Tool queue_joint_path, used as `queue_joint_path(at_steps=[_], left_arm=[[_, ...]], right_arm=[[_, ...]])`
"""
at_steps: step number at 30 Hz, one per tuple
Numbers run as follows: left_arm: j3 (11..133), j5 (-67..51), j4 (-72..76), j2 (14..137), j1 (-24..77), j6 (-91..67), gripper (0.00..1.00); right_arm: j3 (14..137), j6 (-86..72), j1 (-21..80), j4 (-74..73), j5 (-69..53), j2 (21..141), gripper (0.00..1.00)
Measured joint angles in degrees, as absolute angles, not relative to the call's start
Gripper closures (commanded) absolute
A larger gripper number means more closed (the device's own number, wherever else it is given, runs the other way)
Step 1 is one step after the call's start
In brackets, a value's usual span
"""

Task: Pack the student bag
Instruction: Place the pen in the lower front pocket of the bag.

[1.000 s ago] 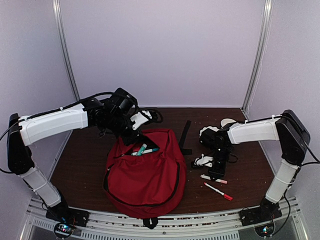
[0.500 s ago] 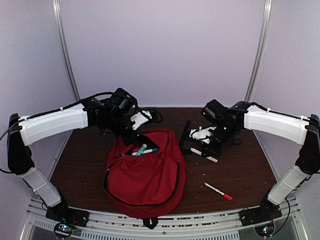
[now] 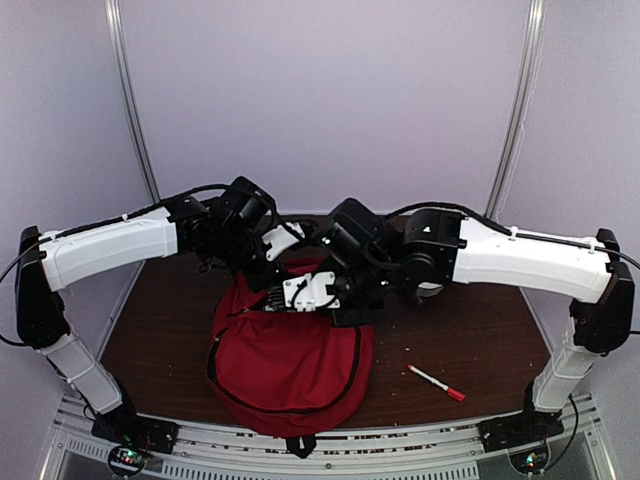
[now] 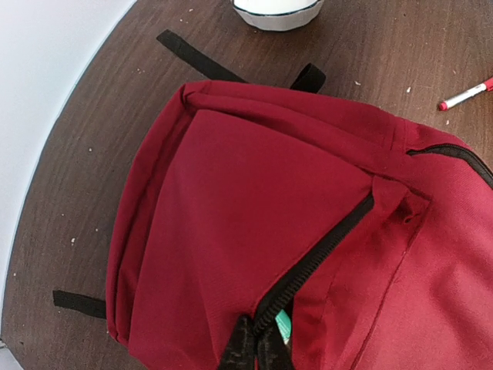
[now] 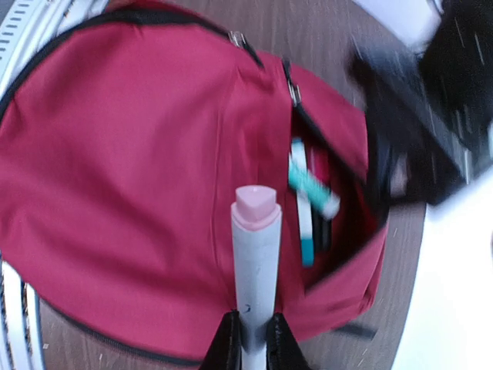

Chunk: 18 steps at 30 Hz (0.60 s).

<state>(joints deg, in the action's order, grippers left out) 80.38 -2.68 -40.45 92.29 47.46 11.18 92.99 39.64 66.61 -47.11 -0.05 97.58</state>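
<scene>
Right end effector [image 5: 251, 339] pinches a pink-capped marker [image 5: 256, 254] — the student bag [image 5: 131, 177] lies open directly below it. Left end effector [image 4: 258, 351] apparently grips the bag's zipper edge.

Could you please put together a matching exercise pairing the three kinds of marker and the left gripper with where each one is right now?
1. pink-capped marker
2. red-capped marker
3. teal markers
4. left gripper

A. on the table, right of the student bag
B. in the bag's open pocket
C. pinching the pocket's zipper edge
D. in the right gripper

Pairs: 1-D, 2-A, 3-B, 4-C
</scene>
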Motion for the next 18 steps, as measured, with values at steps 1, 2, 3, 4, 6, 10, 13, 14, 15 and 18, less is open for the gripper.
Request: queue_joint_path(at_steps=[1, 2, 3, 4, 6, 10, 13, 14, 15, 18], left_arm=[[80.4, -2.7, -40.4, 92.3, 47.5, 11.2, 1.0], [80.4, -2.7, -40.4, 92.3, 47.5, 11.2, 1.0], [80.4, -2.8, -40.4, 92.3, 47.5, 11.2, 1.0], [80.4, -2.8, -40.4, 92.3, 47.5, 11.2, 1.0], [80.4, -2.8, -40.4, 92.3, 47.5, 11.1, 1.0], [80.4, -2.9, -40.4, 92.3, 47.5, 11.1, 1.0], [80.4, -3.0, -40.4, 92.3, 47.5, 11.1, 1.0], [80.4, -3.1, -40.4, 92.3, 47.5, 11.0, 1.0], [80.4, -3.2, -40.5, 92.3, 47.5, 11.0, 1.0], [80.4, -3.3, -40.5, 92.3, 47.5, 11.0, 1.0]], right_arm=[[94.0, 40.6, 67.7, -46.0, 0.2, 98.8, 0.92], [94.8, 41.5, 68.7, -44.9, 0.4, 100.1, 0.92], [95.7, 42.2, 69.5, -44.0, 0.6, 101.5, 0.92], [96.9, 43.3, 70.2, -43.4, 0.9, 103.2, 0.92], [98.8, 45.3, 70.8, -41.7, 1.6, 106.6, 0.92], [99.5, 49.3, 70.9, -38.8, 3.9, 111.1, 0.92], [99.5, 52.2, 70.8, -36.6, 6.0, 112.7, 0.91], [99.5, 52.8, 70.7, -36.0, 6.6, 113.0, 0.91], [99.5, 53.6, 70.6, -35.3, 7.3, 113.2, 0.91], [99.4, 55.9, 70.3, -33.2, 9.3, 113.6, 0.91]])
